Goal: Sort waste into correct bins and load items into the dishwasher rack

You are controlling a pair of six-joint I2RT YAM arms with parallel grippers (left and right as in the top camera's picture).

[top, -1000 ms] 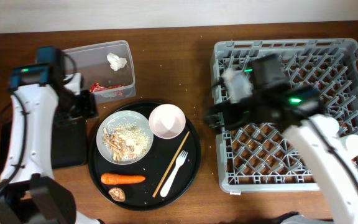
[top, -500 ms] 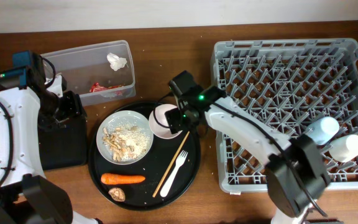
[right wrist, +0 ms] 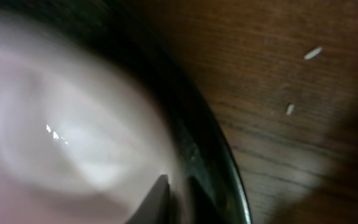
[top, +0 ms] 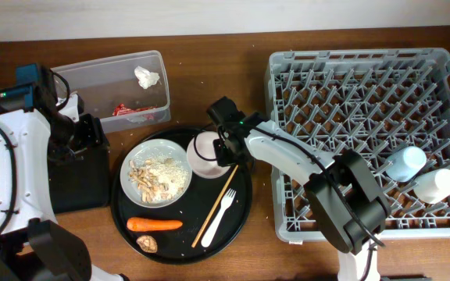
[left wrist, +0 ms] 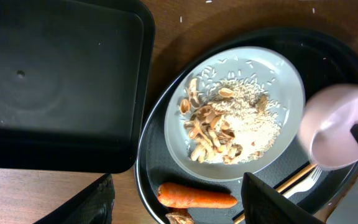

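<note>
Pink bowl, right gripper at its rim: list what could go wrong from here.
1. The right gripper meets the pink bowl only at one side of its rim; lifted so, it may tilt or slip.
2. The white plate of food scraps sits close beside the bowl; a swing could scatter scraps over the round black tray.

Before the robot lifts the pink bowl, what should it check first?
1. Right gripper at the pink bowl's rim: ok.
2. Grip firm on the rim: cannot tell, the wrist view is blurred.
3. Bowl empty inside: ok.
4. Free pegs in the dishwasher rack: ok.
5. Left gripper open and away from the bowl: ok.
</note>
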